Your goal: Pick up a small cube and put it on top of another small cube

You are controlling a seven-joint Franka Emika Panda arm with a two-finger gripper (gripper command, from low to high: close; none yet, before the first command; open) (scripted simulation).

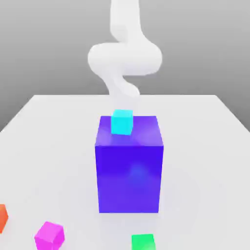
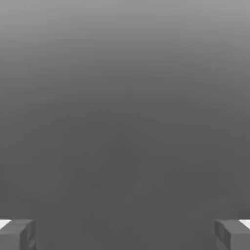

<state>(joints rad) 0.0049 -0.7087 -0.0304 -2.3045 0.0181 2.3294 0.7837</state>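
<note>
With its fingertips (image 2: pixel 17 234) spread wide and nothing between them, the gripper (image 2: pixel 125 235) holds no cube, so the stacking looks not yet begun. A small cyan cube (image 1: pixel 122 122) rests on a tall, glossy blue block (image 1: pixel 129 163). Matte magenta (image 1: pixel 49 235), green (image 1: pixel 143 242) and orange (image 1: pixel 3 217) cubes lie apart on the smooth white table (image 1: pixel 205 146), none stacked.
</note>
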